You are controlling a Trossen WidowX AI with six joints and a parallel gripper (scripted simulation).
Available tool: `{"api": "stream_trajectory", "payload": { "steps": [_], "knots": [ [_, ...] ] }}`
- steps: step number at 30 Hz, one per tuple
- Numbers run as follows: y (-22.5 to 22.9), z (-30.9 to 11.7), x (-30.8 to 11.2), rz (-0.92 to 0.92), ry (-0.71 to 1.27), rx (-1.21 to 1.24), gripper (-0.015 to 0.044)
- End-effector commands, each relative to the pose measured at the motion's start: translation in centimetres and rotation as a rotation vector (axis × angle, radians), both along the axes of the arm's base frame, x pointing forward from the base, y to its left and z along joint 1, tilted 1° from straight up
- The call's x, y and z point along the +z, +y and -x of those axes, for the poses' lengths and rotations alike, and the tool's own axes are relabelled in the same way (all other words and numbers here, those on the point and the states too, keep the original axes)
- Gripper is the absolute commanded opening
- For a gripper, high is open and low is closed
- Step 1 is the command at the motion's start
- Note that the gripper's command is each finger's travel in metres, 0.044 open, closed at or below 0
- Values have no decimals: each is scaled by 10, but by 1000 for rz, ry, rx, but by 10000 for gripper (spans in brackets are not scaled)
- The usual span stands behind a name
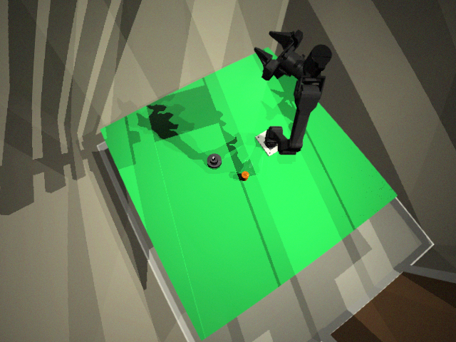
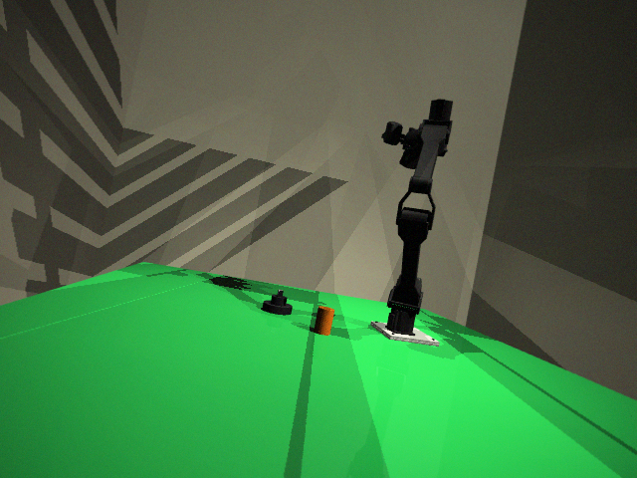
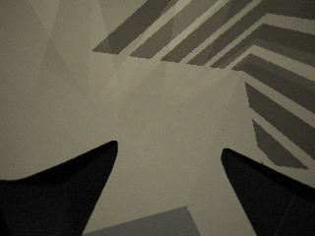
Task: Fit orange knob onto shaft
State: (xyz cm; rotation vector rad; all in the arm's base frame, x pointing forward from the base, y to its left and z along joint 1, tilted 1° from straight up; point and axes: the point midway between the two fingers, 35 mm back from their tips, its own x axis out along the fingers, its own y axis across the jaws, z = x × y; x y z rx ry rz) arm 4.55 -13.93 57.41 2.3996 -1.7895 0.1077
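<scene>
The orange knob [image 1: 245,174] [image 2: 324,321] stands upright on the green table top, a short way from the pedestal. The round dark pedestal [image 1: 214,164] [image 2: 277,309] carries the shaft [image 1: 213,157] [image 2: 280,292], which points up with no knob on it. The shaft's flat side and the knob's hole cannot be made out. My gripper [image 1: 263,40] [image 3: 169,149] is open and empty, raised high and far from both. In the wrist view only the two dark fingers show in front of the wall. In the exterior view the fingers are too small to read.
The arm's white base plate [image 1: 271,151] [image 2: 411,338] stands on the green table top [image 1: 221,239] [image 2: 179,390], to the right of the knob in the top and exterior views. Dark shadows of the arm fall across the table around the pedestal.
</scene>
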Motion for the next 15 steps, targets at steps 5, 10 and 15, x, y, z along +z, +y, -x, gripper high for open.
{"api": "stream_trajectory", "payload": {
  "steps": [5, 10, 15],
  "knots": [
    [-15, 0, -12, -124, -219, 101, 440],
    [-46, -15, -43, -432, -617, 261, 440],
    [-71, -48, -81, -801, -951, 338, 440]
  ]
}}
